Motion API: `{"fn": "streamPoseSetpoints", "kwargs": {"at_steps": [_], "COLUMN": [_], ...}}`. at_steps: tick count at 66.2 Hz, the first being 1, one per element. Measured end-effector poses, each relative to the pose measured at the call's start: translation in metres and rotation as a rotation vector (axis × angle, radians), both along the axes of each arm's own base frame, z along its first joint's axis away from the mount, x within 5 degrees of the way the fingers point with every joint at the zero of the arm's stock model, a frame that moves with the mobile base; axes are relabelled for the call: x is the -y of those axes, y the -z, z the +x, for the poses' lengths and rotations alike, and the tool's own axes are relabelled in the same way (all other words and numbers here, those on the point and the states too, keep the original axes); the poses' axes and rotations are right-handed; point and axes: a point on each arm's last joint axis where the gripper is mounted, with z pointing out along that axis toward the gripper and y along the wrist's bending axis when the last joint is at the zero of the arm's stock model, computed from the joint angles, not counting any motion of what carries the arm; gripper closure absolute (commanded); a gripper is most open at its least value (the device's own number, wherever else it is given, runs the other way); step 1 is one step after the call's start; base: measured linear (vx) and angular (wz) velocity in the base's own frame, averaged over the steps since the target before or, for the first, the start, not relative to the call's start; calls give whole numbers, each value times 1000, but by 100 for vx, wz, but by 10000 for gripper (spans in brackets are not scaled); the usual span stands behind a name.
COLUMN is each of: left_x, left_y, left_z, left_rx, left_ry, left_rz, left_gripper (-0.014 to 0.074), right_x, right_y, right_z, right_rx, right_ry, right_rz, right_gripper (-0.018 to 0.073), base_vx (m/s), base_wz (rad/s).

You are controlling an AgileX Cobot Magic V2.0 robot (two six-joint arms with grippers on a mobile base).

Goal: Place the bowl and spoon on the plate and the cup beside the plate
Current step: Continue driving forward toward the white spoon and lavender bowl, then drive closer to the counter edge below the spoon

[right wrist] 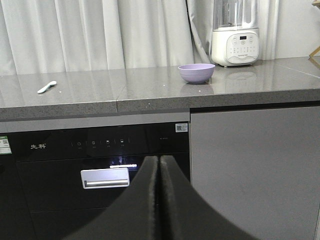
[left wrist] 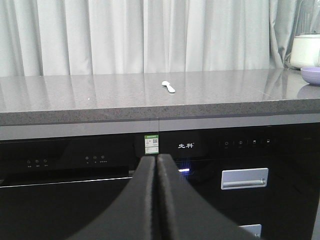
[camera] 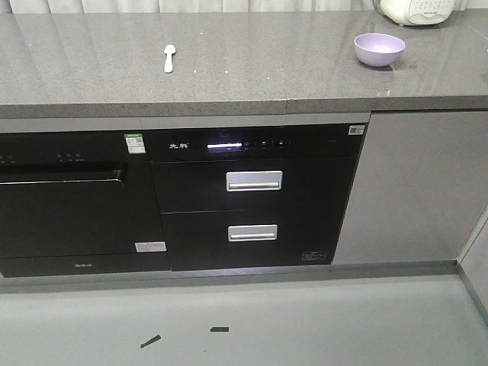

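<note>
The spoon (camera: 169, 58) and bowl (camera: 379, 49) lie well apart on the counter (camera: 267, 72). The left gripper (left wrist: 157, 161) and right gripper (right wrist: 159, 161) each have their fingers pressed together.

Light is soft and even; the far curtains (left wrist: 150, 35) look bright, the bench (camera: 229, 76) shows a pale sheen, shadows are faint. My left gripper (left wrist: 157, 167) and right gripper (right wrist: 159, 167) loom dark, blurred.

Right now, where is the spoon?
In the front view the spoon lies on the grey countertop, left of centre, well apart from the bowl far to its right.
</note>
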Motion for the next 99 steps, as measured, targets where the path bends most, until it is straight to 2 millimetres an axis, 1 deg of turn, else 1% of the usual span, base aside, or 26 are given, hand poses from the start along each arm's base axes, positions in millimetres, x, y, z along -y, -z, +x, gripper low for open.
{"fn": "streamPoseSetpoints", "kwargs": {"at_steps": [99], "left_x": [0], "left_y": [0], "left_z": [0], "left_rx": [0], "left_ry": [0], "left_rz": [0], "left_gripper": [602], "right_x": [0], "right_y": [0], "right_z": [0], "right_rx": [0], "right_ry": [0], "right_rz": [0], "right_gripper": [564], "base_vx": [3], "base_wz": [0]}}
